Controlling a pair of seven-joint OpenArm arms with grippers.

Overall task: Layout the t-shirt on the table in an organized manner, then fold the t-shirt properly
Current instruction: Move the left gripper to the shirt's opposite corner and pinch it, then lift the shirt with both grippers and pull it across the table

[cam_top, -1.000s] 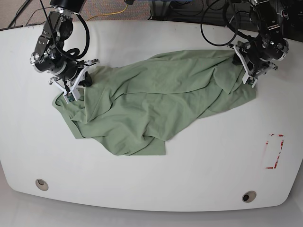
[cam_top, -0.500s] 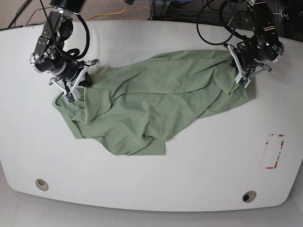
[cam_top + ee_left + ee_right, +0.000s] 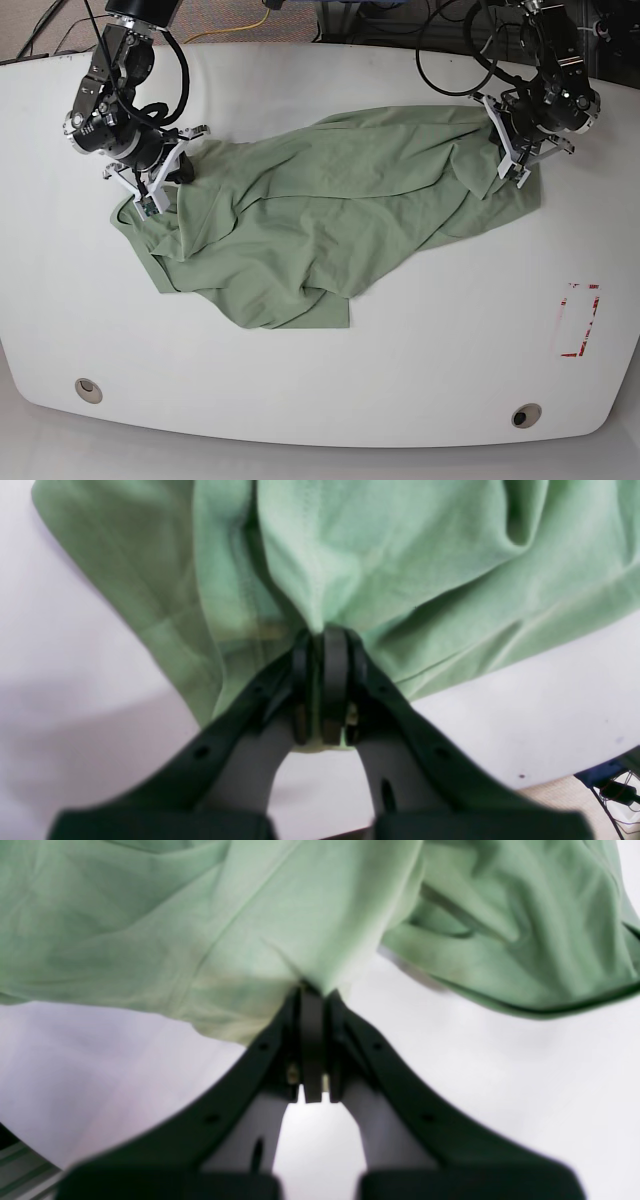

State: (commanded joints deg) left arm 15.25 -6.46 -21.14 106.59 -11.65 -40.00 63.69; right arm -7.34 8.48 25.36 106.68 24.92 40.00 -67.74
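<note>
The pale green t-shirt lies crumpled across the middle of the white table, stretched between the two arms. At the shirt's right end my left gripper is shut on a pinch of cloth; the left wrist view shows the t-shirt bunched into the left gripper. At the shirt's left end my right gripper is also shut on fabric, and in the right wrist view the t-shirt rises from the closed right gripper above the table.
A red tape rectangle marks the table at the right. Two grommet holes sit near the front edge. Cables and floor lie beyond the far edge.
The left arm at the shirt's right end has shifted slightly up and left, keeping its pinch of cloth. The right arm and the rest of the shirt look unchanged.
</note>
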